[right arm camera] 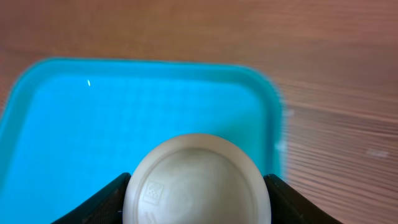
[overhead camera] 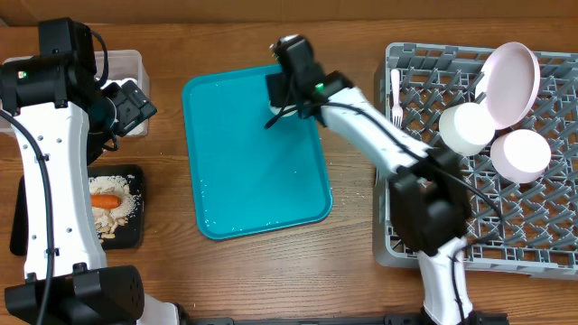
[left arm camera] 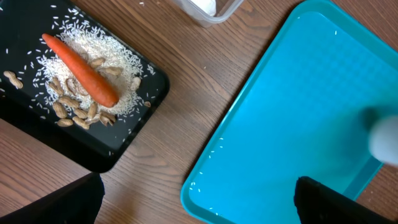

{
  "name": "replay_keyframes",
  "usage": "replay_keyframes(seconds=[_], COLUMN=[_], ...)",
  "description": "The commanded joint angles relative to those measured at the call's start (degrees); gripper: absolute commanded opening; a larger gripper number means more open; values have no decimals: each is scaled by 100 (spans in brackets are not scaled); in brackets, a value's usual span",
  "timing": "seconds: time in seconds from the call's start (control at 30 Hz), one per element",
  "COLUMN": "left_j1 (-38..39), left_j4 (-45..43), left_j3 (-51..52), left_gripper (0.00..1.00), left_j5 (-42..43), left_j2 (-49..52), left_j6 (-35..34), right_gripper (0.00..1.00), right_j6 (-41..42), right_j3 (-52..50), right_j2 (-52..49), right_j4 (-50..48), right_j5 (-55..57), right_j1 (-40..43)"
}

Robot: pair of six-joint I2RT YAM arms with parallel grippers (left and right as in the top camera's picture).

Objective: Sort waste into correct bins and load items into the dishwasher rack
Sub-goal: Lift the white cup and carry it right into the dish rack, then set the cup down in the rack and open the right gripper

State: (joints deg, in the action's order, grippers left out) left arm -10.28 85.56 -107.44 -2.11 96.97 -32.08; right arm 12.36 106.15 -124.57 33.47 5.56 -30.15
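While your right end effector (right arm camera: 198, 196) pinches the upturned cup (right arm camera: 196, 174) by its sides over the teal tray (right arm camera: 93, 124), note the risk: smooth, round, hard plastic could slip or twist free on the carry to the pegged grey rack (overhead camera: 542, 226). Your left end effector (left arm camera: 199, 202) hangs spread wide over woodgrain tabletop (left arm camera: 186, 124). The carrot (left arm camera: 81, 68), rice (left arm camera: 121, 59) and peanuts (left arm camera: 65, 109) lie in the matte black tray (left arm camera: 93, 143).

The right pincer (right arm camera: 198, 182) flanks, apparently gripping, a white cup (right arm camera: 198, 193) over the blurred teal tray (right arm camera: 124, 112).
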Motion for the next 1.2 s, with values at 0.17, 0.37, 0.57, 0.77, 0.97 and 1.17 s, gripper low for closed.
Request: replay_keyframes(seconds=[0.17, 0.37, 0.57, 0.77, 0.97, 1.17], left_j1=[-28, -28, -28, -28, -28, -28], left_j4=[-11, -11, -11, -11, -9, -11], left_j3=[-50, -50, -50, -50, -50, -50], left_gripper=[100, 100, 100, 100, 100, 100], left_j5=[24, 22, 24, 24, 24, 24], left_j2=[-13, -13, -13, -13, -13, -13], left_j6=[-92, -94, -94, -92, -92, -94], right_gripper=[29, 29, 29, 30, 30, 43], right_j6=[131, 131, 109, 111, 111, 114], right_j3=[48, 46, 15, -227, -426, -426], right_j2=[2057, 2470, 2253, 1884, 1429, 1062], right_j4=[1178, 1963, 2337, 2100, 1661, 1456], right_j5=[238, 214, 264, 343, 339, 256], right_j1=[1110, 2083, 2594, 3018, 3346, 3344])
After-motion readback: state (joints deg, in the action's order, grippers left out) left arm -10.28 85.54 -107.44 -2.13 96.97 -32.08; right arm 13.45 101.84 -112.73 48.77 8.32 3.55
